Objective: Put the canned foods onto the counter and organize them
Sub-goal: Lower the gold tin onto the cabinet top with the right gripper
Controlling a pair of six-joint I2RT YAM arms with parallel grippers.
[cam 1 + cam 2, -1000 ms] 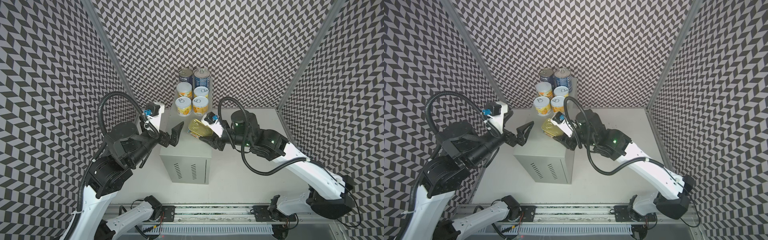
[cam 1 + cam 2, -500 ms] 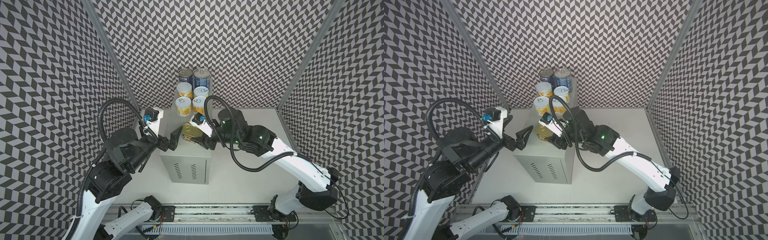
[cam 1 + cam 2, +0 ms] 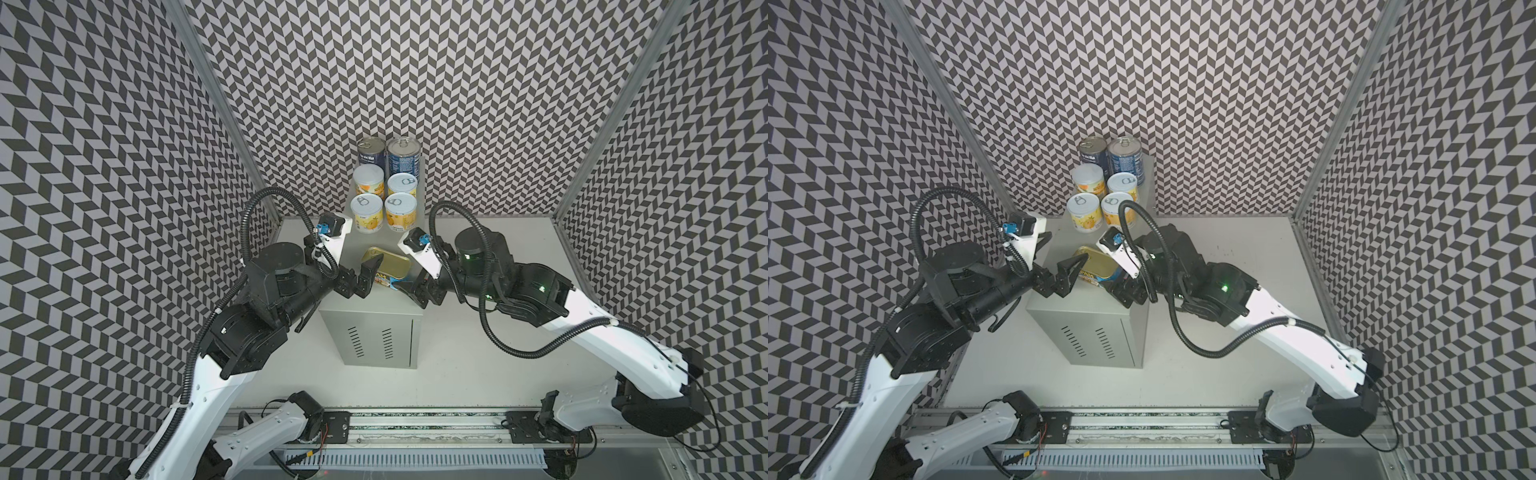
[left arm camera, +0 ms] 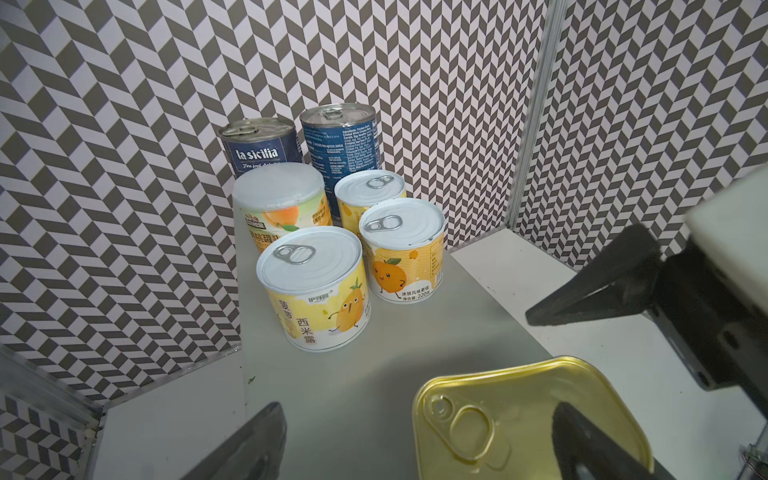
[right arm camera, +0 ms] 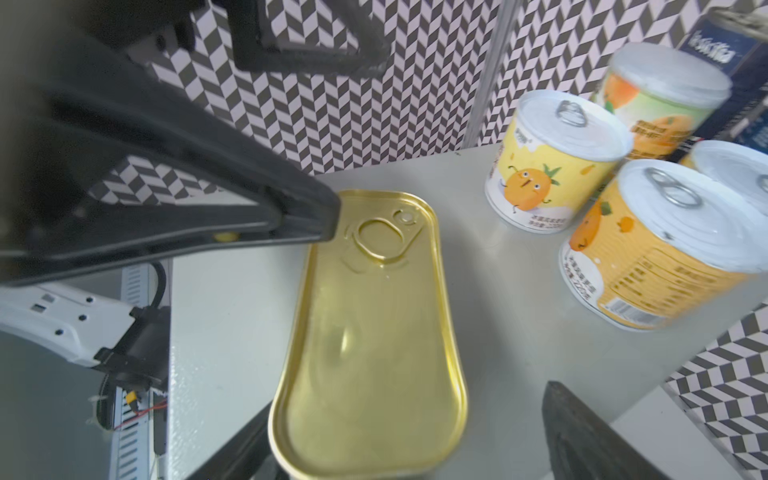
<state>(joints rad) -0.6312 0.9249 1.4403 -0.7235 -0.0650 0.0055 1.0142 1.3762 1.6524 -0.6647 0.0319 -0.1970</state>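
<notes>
A: Table (image 3: 372, 332): grey metal cabinet, vent slits on front, flat top. All seven tins are on it.

B: Layout?

A: Two tall blue cans (image 3: 371, 154) stand upright at the back, side by side. Four short yellow fruit cans (image 3: 366, 212) stand upright in a two-by-two block before them. Gold-topped SPAM tin (image 3: 392, 266) sits nearest the front, pull-ring up, apart from the block.

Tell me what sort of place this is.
Probably a robot test cell, not a kitchen: chevron-patterned walls enclose it, two arms mount on a rail, and a grey metal box holds cans.
</notes>
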